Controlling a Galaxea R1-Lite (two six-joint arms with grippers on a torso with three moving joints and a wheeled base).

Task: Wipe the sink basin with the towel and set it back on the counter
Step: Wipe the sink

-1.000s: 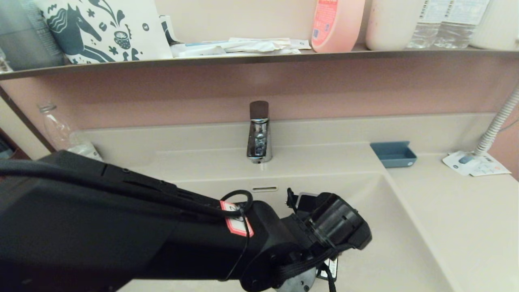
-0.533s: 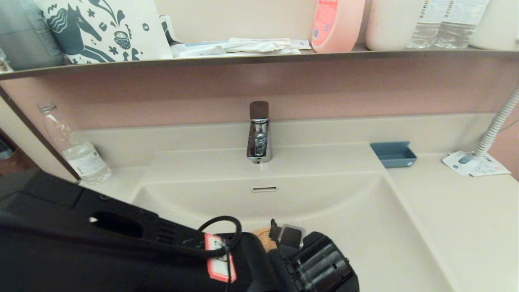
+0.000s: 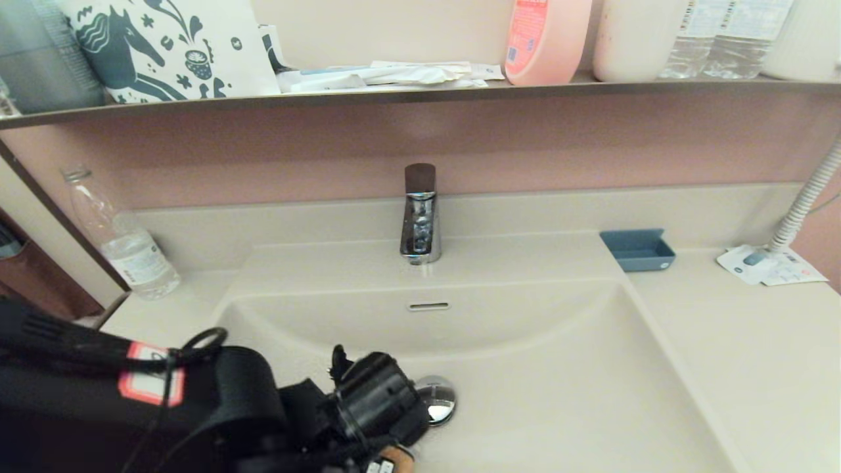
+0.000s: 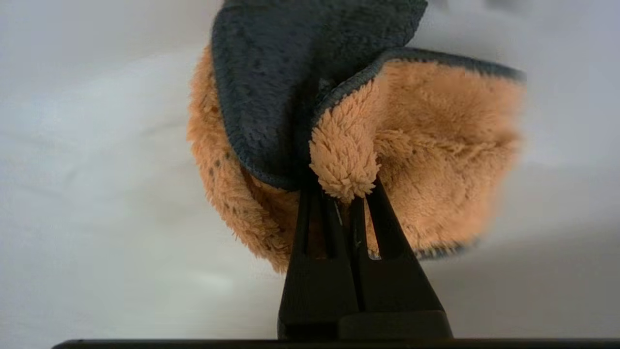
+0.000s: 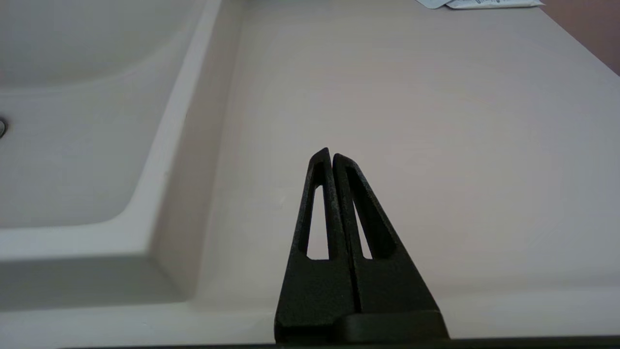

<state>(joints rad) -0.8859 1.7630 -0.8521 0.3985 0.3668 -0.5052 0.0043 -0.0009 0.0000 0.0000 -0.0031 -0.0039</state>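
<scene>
The cream sink basin (image 3: 558, 368) has a chrome drain stopper (image 3: 437, 401) and a slot overflow (image 3: 428, 306). My left arm reaches into the basin's near left part, its wrist just left of the stopper. The left gripper (image 4: 341, 194) is shut on a fluffy orange towel (image 4: 436, 160) with a dark blue-grey side (image 4: 271, 82), pressed on the pale basin surface. In the head view only a scrap of the orange towel (image 3: 397, 456) shows under the wrist. My right gripper (image 5: 332, 156) is shut and empty, hovering over the counter (image 5: 411, 97) right of the basin (image 5: 63, 145).
A chrome faucet (image 3: 419, 217) stands behind the basin. A clear bottle (image 3: 121, 240) sits on the left counter, a small blue tray (image 3: 637, 249) and paper leaflets (image 3: 769, 264) on the right. A white hose (image 3: 805, 197) hangs at the far right. The upper shelf (image 3: 420, 95) holds bottles and packets.
My left arm has swept the towel from the basin's middle toward the near left, uncovering the drain stopper and the bottle on the left counter.
</scene>
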